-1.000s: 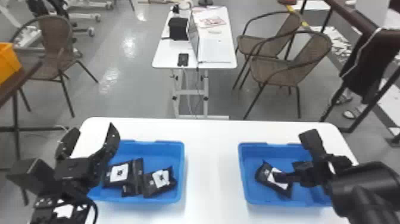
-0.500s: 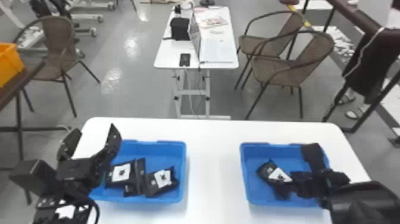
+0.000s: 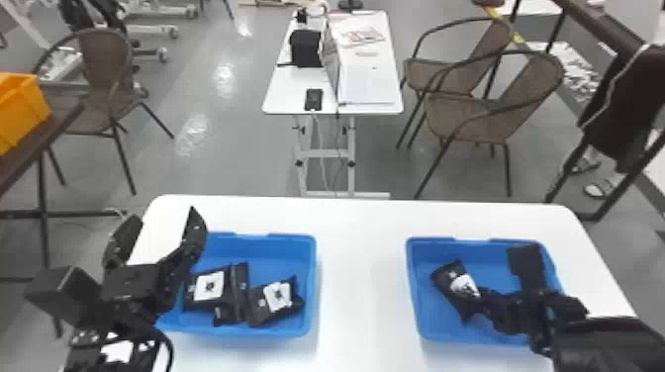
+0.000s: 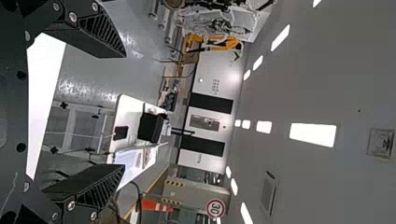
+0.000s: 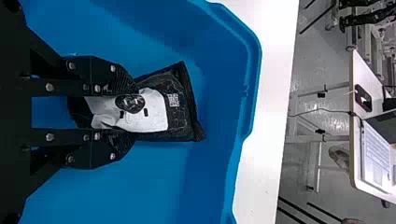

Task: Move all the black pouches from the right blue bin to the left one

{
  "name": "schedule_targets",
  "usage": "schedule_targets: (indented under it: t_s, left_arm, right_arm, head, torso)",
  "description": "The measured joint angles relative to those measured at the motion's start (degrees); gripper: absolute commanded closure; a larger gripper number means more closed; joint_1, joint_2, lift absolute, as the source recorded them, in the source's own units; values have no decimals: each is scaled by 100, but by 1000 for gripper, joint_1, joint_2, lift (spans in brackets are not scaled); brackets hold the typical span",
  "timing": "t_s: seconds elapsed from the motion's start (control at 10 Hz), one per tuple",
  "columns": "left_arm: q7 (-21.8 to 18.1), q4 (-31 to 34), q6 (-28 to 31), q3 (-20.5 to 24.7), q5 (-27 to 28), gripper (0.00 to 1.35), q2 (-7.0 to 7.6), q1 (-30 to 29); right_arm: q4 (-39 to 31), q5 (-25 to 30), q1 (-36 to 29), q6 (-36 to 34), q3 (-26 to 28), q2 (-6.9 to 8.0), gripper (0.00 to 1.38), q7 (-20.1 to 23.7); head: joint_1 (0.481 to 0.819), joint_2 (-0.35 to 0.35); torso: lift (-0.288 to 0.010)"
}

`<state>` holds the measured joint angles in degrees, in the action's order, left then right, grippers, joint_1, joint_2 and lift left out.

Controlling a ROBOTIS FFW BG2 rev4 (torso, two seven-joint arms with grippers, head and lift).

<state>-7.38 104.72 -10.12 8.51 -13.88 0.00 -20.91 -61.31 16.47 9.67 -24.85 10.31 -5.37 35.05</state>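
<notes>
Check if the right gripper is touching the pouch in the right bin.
Touching: the right wrist view shows the right gripper pinching the pouch from both sides, its label creased between the fingers.

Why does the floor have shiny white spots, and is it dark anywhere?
Head view: pale glare on the grey floor, probably light bouncing off it; left wrist view: bright white ceiling lights and a pale streak on the floor; right wrist view: the blue bin has a darker blue band along its inner side.

white table, rounded far corners; left blue bin, right blue bin on top, apart.
</notes>
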Motion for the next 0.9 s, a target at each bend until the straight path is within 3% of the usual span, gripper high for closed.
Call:
schedule_targets:
  t_s: [0.3,0.6,0.8,0.9]
  left_arm:
    - [0,-10,-54,-12,-16,188,0,11]
    - [0,40,85,-59,-214,186,0,41]
    - [-41,139,525,-167,-687,173,9,137]
    - [-100,234,841,-263,-970,173,105,236]
  right_arm:
    - [-810,-253,-402,-121,7,10,1170,-97]
    - [-2170,-717,-923,-272,-66,17,1170,101]
    - [-2572,-1134,-670,-282,-526,-94,1170,483]
    - [-2452,-1362,-319,-211,-961,-173,1170,657]
  head:
    - [695,21]
    - [695,34]
    - [695,75]
    - [695,105]
  torso:
    - [10]
    - [10]
    - [10]
    - [10]
